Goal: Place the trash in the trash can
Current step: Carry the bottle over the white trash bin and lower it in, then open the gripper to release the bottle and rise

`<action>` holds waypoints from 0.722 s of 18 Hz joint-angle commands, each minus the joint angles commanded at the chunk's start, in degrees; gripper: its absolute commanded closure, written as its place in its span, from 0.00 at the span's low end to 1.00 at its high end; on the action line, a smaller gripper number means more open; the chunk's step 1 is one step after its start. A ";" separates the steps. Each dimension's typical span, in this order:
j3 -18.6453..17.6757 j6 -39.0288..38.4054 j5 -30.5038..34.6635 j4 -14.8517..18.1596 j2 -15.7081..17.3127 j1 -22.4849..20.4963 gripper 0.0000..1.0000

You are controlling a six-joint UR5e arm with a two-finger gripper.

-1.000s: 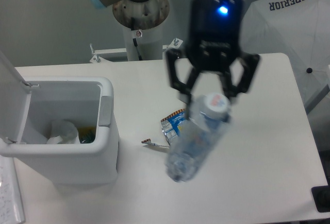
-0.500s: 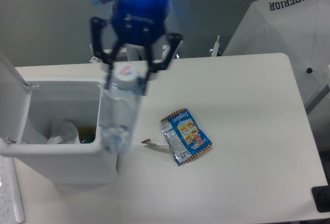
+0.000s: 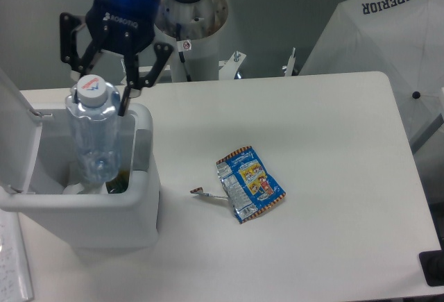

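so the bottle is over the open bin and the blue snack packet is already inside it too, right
Not quite. The bottle is over the open bin, held near its cap by the hand, but the blue snack packet is not inside it: the camera view shows it lying on the table, right of the bin.

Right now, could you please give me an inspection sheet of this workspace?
Surface: white table, mostly bare.
Job's things: clear water bottle upright over the open trash can, held at its capped neck; blue snack packet flat on the table, right of the can.
Clutter: white and yellowish items on the can's floor; a small scrap beside the packet.
End effector: above the can, fingers around the bottle's cap.
Cables: a dark one hanging behind the table.
Surroundings: robot base behind the table; white cover printed SUPERIOR at far right.
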State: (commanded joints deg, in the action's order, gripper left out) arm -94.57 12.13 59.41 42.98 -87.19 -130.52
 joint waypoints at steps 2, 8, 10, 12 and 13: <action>-0.88 -0.09 0.00 0.00 0.00 0.53 0.38; -1.24 -0.18 0.52 0.00 0.35 0.53 0.00; -1.15 -0.18 0.88 0.09 0.88 0.53 0.00; -0.97 -0.18 1.93 0.18 1.06 0.01 0.00; -1.15 -0.18 2.98 0.26 1.06 -0.95 0.00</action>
State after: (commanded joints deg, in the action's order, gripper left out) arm -95.71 11.95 62.39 43.24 -86.13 -131.47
